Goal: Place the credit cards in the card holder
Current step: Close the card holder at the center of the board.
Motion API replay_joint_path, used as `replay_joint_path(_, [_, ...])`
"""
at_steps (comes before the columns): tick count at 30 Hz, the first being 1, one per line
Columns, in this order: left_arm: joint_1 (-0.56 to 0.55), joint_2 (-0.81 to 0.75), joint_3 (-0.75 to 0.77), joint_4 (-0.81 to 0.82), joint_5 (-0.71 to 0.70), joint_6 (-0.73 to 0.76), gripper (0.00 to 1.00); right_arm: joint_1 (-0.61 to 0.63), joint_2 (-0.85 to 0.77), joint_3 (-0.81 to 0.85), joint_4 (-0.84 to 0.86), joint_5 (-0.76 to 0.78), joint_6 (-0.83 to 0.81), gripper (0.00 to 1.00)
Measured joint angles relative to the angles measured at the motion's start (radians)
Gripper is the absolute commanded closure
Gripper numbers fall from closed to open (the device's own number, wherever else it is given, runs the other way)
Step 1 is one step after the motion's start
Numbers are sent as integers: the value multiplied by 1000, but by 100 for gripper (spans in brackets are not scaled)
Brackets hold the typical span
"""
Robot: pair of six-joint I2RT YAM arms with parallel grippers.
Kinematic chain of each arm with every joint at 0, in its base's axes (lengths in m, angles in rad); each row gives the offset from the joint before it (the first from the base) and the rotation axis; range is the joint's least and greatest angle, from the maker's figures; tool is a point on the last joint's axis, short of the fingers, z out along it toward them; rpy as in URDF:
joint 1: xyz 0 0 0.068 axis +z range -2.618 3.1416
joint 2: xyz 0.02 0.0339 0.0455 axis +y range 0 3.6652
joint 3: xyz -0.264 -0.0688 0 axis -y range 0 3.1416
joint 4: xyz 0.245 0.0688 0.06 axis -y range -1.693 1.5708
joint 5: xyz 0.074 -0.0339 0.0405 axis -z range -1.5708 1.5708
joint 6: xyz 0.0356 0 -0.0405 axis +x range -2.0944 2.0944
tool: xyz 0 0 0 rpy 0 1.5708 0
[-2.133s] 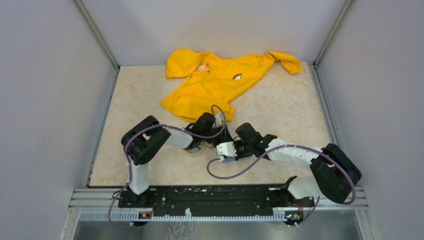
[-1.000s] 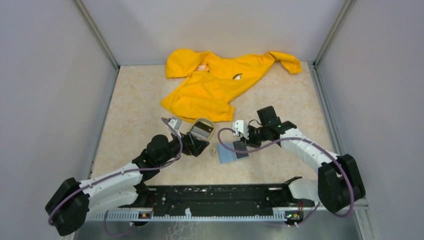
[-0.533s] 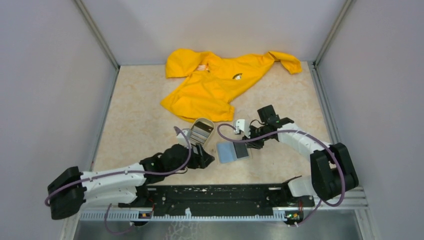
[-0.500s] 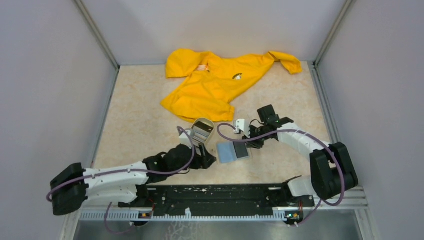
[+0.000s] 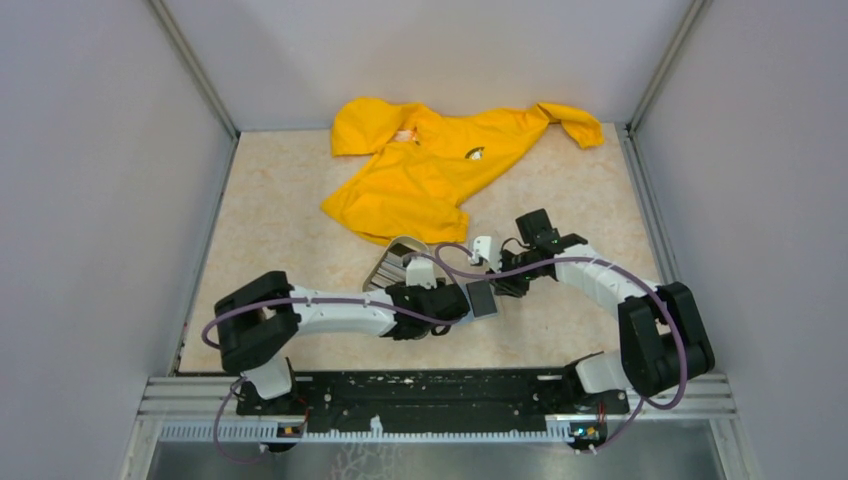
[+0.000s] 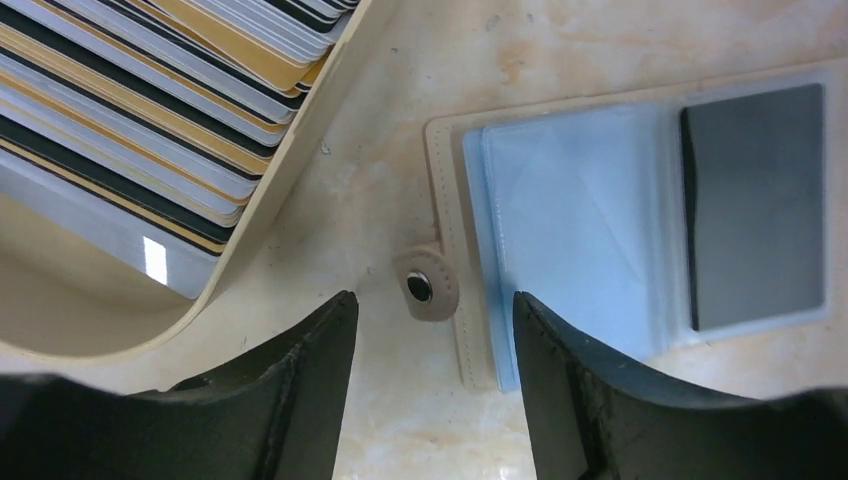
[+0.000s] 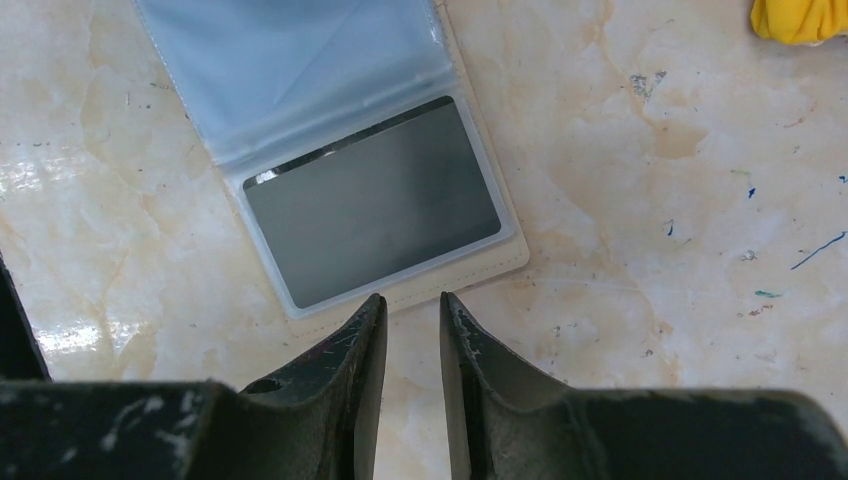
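The card holder (image 6: 580, 220) lies opened on the table (image 5: 280, 220), a card (image 6: 755, 205) in its right pocket, with the tray (image 6: 290, 190) holding the stacked credit cards (image 6: 130, 130) just beside it to the left and the garment (image 5: 430, 170) well behind both.

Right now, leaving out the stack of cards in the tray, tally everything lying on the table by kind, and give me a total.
Card holder: 1
Dark card in its pocket: 1
Beige tray: 1
Yellow garment: 1
Total: 4
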Motion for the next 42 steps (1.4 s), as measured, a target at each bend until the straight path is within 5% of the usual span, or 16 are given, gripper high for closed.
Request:
replay_joint_path(4, [-1, 85, 71, -72, -32, -25, 52, -5, 0, 0, 0, 0, 1, 73])
replay_joint_path(9, [-3, 117, 124, -129, -56, -34, 86, -13, 0, 0, 0, -1, 9, 73])
replay_joint_path(12, [-3, 114, 123, -145, -63, -26, 95, -18, 0, 0, 0, -9, 18, 73])
replay_joint_path(21, [-3, -47, 59, -45, -76, 71, 100, -45, 51, 32, -30, -50, 45, 74])
replay_joint_path(29, [-3, -179, -67, 235, -44, 272, 100, -51, 179, 78, -74, -27, 68, 83])
replay_joint_path(42, [-3, -42, -104, 669, 192, 446, 100, -58, 283, 156, -123, -87, 201, 83])
